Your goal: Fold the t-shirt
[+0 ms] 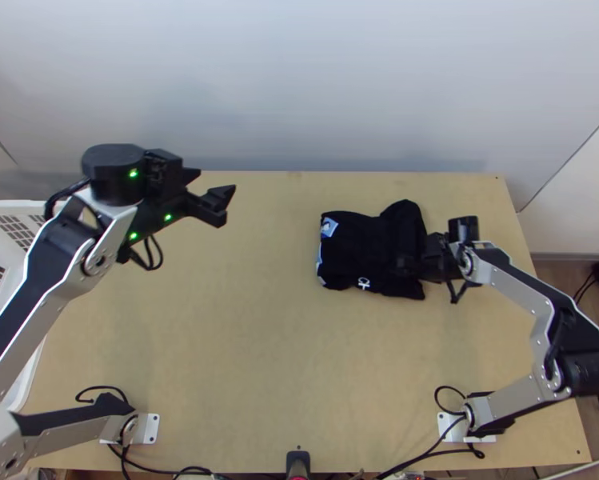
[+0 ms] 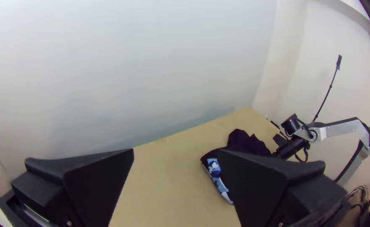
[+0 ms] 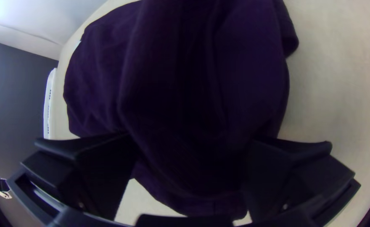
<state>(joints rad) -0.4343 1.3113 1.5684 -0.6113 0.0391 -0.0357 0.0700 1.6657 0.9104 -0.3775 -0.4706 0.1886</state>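
1. T-shirt (image 1: 359, 248): dark and folded into a compact, uneven bundle on the far right part of the wooden table (image 1: 219, 336).
2. Its long axis runs roughly left to right in the top view, about along the table's far edge. The blue patterned trim (image 1: 329, 227) points toward the left arm's side, and a rumpled lump bulges at the far right corner. A small white print (image 1: 364, 283) sits by the near edge. I cannot tell where the collar is.
3. The right gripper (image 1: 401, 263) is at the bundle's right end, its fingers spread wide with a ridge of dark cloth between them; I cannot tell if they touch it.
4. The left gripper (image 1: 217, 180) is above the table's far left part, fingers wide apart and holding nothing, well away from the shirt.
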